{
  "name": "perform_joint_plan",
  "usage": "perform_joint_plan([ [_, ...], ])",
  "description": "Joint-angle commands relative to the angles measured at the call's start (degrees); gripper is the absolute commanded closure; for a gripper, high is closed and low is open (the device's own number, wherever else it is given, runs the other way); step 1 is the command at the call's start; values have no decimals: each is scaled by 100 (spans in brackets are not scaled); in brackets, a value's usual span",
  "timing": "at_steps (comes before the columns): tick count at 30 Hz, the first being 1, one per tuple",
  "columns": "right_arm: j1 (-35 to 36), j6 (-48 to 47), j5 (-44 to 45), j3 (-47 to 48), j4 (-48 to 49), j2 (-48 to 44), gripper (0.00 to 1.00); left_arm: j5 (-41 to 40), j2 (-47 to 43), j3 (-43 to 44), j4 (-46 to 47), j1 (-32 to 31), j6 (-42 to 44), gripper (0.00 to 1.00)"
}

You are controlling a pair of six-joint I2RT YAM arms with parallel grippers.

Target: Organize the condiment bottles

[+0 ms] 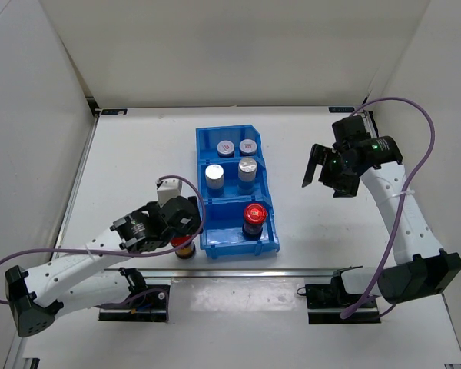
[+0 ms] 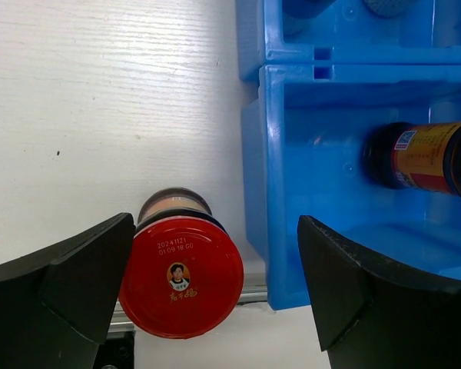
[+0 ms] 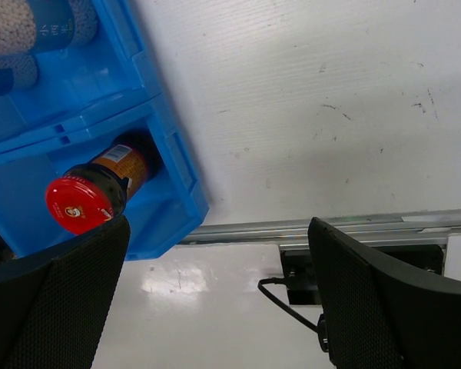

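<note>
A blue bin (image 1: 203, 165) has three compartments. The back one holds two short bottles with white red-marked caps (image 1: 225, 147). The middle one holds two pale bottles with silver caps (image 1: 214, 176). The front one holds one dark red-capped bottle (image 1: 254, 215), which also shows in the right wrist view (image 3: 81, 203). A second red-capped bottle (image 2: 181, 277) stands on the table just left of the bin's front corner (image 1: 184, 247). My left gripper (image 2: 215, 284) is open above and around it, with the cap close to the left finger (image 2: 84, 277). My right gripper (image 1: 323, 173) is open and empty, right of the bin.
A metal rail (image 3: 330, 228) runs along the table's near edge, with the arm mounts below it. White walls enclose the table at the left, back and right. The bin's left wall (image 2: 253, 154) stands right beside the loose bottle.
</note>
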Motion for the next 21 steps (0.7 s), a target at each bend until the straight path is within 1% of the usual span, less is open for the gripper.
perform_joint_plan([
  [1, -33, -48, -142, 41, 62, -12, 0, 159, -138, -118, -173, 16, -72, 3],
  [6, -33, -48, -143, -11, 62, -12, 0, 211, -200, -171, -366, 16, -72, 3],
  [11, -33, -48, -143, -11, 9, -65, 0, 378, -331, -434, -367, 16, -72, 3],
  [13, -33, -48, -143, -64, 9, -65, 0, 510, -331, -513, -367, 16, -72, 5],
  [14, -33, -48, -143, -64, 9, -65, 0, 510, -331, -514, -367, 16, -72, 11],
  [16, -33, -48, -195, -64, 9, -65, 0, 510, -331, -514, -367, 16, -72, 17],
  [17, -33, -48, -196, -64, 9, -65, 0, 510, -384, -514, -367, 16, -11, 27],
  [19, -33, -48, -196, -64, 9, -65, 0, 563, -454, -514, -367, 16, -10, 39],
  [20, -33, -48, -196, -64, 9, -65, 0, 502, -533, -418, -428, 16, -10, 59],
  [21, -33, -48, -196, -64, 9, -65, 0, 449, -594, -330, -428, 16, -80, 69],
])
